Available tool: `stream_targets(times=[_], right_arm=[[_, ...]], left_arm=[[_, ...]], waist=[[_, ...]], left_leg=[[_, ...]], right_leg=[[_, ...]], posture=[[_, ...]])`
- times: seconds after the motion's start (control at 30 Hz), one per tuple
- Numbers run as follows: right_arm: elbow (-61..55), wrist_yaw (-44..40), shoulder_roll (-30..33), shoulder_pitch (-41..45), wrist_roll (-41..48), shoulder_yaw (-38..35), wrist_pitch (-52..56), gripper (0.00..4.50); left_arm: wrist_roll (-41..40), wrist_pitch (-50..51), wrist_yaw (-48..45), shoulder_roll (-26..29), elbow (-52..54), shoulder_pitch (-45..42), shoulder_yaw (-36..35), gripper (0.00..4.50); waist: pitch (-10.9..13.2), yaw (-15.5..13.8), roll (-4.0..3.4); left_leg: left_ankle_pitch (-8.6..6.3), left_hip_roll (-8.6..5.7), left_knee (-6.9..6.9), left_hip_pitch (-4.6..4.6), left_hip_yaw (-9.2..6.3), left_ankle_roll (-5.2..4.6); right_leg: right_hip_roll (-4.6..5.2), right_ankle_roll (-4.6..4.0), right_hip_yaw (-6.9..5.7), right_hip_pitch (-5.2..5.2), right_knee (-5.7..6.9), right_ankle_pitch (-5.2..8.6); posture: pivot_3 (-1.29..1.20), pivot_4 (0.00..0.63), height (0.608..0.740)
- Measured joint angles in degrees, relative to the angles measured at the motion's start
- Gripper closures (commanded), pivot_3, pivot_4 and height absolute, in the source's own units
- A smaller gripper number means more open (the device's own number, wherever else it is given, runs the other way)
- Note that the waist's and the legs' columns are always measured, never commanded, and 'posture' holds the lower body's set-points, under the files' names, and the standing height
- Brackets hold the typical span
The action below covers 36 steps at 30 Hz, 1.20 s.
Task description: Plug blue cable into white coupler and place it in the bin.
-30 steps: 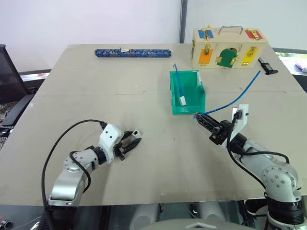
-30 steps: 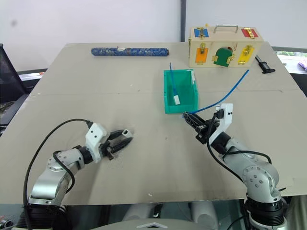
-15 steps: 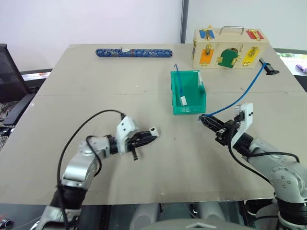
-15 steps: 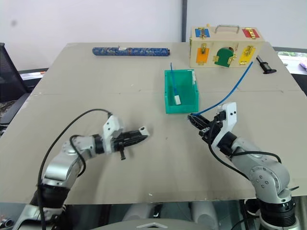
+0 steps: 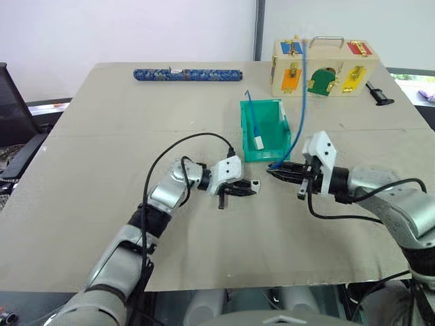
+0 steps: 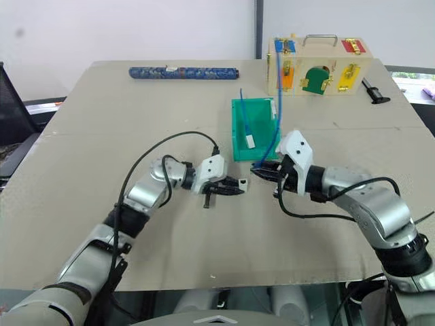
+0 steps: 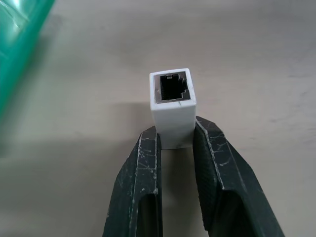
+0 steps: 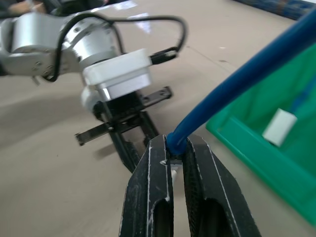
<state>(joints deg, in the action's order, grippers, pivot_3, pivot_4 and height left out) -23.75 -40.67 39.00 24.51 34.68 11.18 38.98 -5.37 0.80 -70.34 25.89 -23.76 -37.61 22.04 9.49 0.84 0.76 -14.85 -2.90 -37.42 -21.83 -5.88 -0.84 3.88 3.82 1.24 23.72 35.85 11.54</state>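
A: Where did things sit?
B: The small teal-green plastic bin (image 5: 282, 153) stood mid-table. Just before it, the right gripper (image 5: 274, 172) pinched the thin bright-blue cable (image 5: 301, 95) near its plug.
A: And the tiny white plastic coupler (image 7: 172, 104)?
B: Clamped in the left gripper (image 5: 252, 185), socket facing the plug, nearly in line, apart.

i count two grippers, the left gripper (image 5: 249, 185) and the right gripper (image 5: 275, 171). two blue cables: the long cable (image 5: 300, 102) and a short cord (image 5: 253, 120) in the one green bin (image 5: 284, 151). two white couplers: one coupler (image 7: 172, 106), one block (image 5: 259, 142). one wooden box (image 5: 325, 66), one blue patterned roll (image 5: 187, 75), one black tool (image 5: 378, 94), one table (image 5: 136, 136).
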Motion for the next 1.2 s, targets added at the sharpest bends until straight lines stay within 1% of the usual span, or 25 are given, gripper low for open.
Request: stream_targets(times=[0.1,0.2,0.33,0.63,0.87,1.2], right_arm=[[5.6,-4.1,-1.2,3.7,-5.0,5.0,-1.8,4.50],[10.2,-7.4,-1.8,5.2,-8.4,8.2,-3.5,4.50],[13.0,-10.4,-2.3,6.6,-10.8,8.6,-4.7,4.50],[15.0,-15.2,-3.6,7.8,-14.6,8.8,-6.7,4.50],[16.4,-17.0,-5.6,9.2,-16.3,9.2,-6.3,4.50],[17.0,-20.2,-4.7,10.7,-19.3,10.4,-6.8,4.50]], left_arm=[[1.3,-4.0,-0.8,-0.8,-2.2,-0.7,0.0,4.18],[1.9,-6.2,-0.9,-1.2,-2.8,-0.7,0.0,4.18],[2.5,-7.5,-0.8,-1.1,-2.8,-0.5,-0.1,4.18],[3.6,-8.8,-0.7,-1.1,-2.7,-0.3,-0.4,4.18],[3.7,-8.8,-0.5,-1.2,-2.2,0.4,-0.9,4.18],[4.2,-8.4,-0.3,-1.5,-1.5,0.8,-1.2,4.18]], waist=[[0.0,-0.1,0.00],[0.0,-0.2,0.00],[0.0,-0.1,0.00],[0.0,-0.1,0.00],[0.0,0.0,-0.01],[0.0,-0.1,-0.02]], left_leg=[[0.00,-0.02,0.00,-0.04,-0.03,0.00],[0.00,-0.04,-0.02,-0.09,-0.13,0.00],[0.00,-0.05,-0.02,-0.08,-0.18,0.00],[0.01,-0.07,-0.02,-0.05,-0.31,0.01],[0.01,-0.11,-0.02,-0.06,-0.45,0.02],[0.01,-0.17,-0.02,-0.04,-0.55,0.02]], right_leg=[[0.06,0.00,-0.02,0.01,0.00,0.00],[0.13,0.01,-0.09,0.02,0.00,-0.01],[0.14,0.01,-0.11,0.02,0.01,-0.01],[0.13,0.01,-0.17,0.01,0.05,-0.01],[0.12,0.01,-0.17,0.01,0.05,-0.01],[0.13,0.01,-0.17,0.00,0.06,-0.01]], posture=[[0.00,0.150,0.740],[0.00,0.150,0.740],[0.00,0.150,0.740],[0.00,0.150,0.740],[0.00,0.150,0.740],[0.00,0.150,0.740]])
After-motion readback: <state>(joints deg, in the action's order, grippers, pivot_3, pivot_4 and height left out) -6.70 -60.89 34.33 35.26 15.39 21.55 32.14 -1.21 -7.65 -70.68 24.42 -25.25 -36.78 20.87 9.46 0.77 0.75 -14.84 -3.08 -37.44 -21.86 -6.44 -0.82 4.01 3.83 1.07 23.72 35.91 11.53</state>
